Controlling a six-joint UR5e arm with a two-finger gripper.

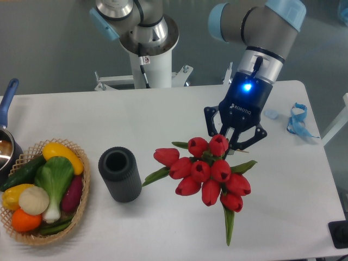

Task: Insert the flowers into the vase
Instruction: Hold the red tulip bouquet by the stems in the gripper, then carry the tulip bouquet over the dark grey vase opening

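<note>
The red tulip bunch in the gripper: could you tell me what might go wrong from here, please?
1. The red artificial tulip bunch spreads wider than the round mouth of the dark grey ribbed vase, so leaves could snag on the rim.
2. The light-looking vase might tip if bumped.
3. The two-finger gripper sits among the buds, so its hold may slip.

A wicker basket [81,187] of toy vegetables [46,187], a blue-handled pot [6,142], a blue strap [297,119].
</note>
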